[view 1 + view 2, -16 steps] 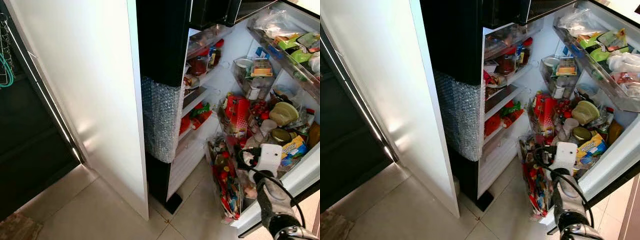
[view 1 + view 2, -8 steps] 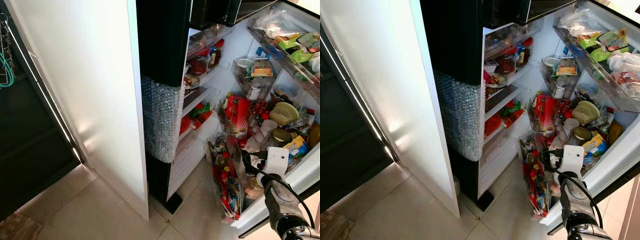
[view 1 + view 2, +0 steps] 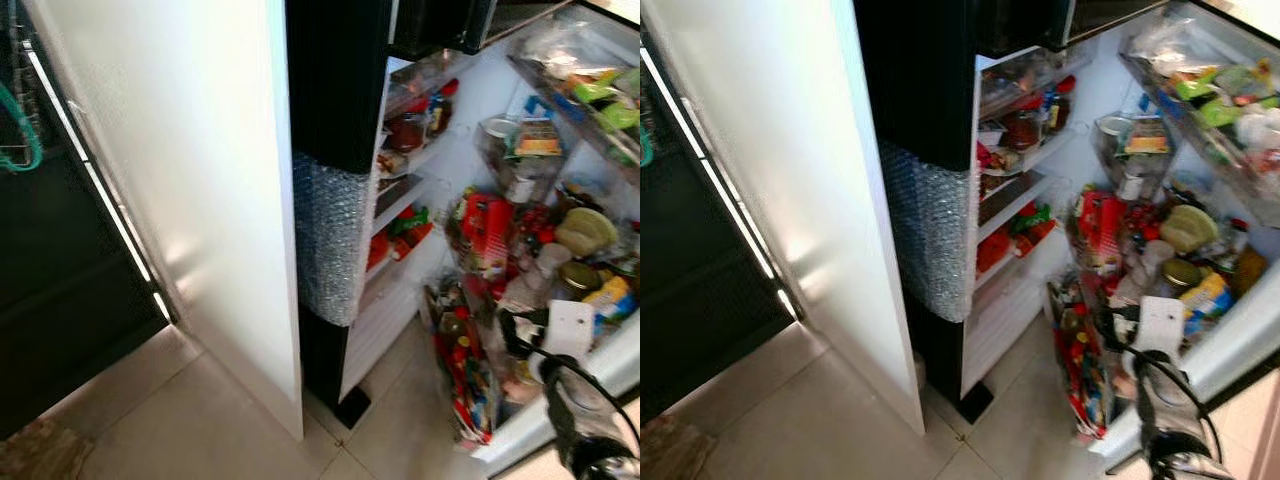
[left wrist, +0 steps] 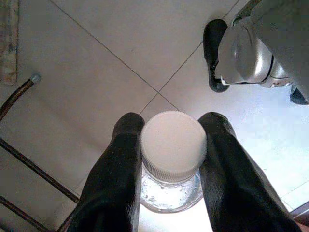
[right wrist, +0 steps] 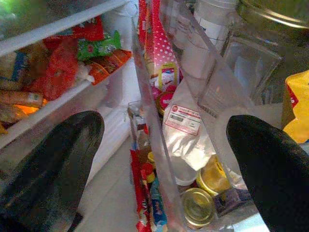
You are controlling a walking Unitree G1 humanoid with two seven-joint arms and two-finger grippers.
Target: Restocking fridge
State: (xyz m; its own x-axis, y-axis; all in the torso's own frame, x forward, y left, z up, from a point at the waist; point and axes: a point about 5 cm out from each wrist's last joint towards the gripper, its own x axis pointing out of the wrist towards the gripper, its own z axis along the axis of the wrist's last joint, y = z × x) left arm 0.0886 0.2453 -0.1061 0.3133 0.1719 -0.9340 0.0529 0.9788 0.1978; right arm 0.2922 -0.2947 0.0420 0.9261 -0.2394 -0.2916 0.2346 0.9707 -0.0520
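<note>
In the head views, the fridge [image 3: 330,120] stands open, its door bins [image 3: 560,260] on the right crammed with jars and packets. The right gripper [image 3: 1118,322] reaches low toward those bins; a careless push could topple jars or spill packets to the floor [image 3: 200,420].

In the left wrist view, the left gripper [image 4: 166,159] has its fingers [image 4: 116,179] closed on a clear bottle [image 4: 173,164] with a white cap, hanging over floor tile. A loose squeeze near the cap could let it slip.

In the right wrist view, the right fingers [image 5: 53,159] spread wide, empty, near a bin wall [image 5: 164,145]; they could snag it.
</note>
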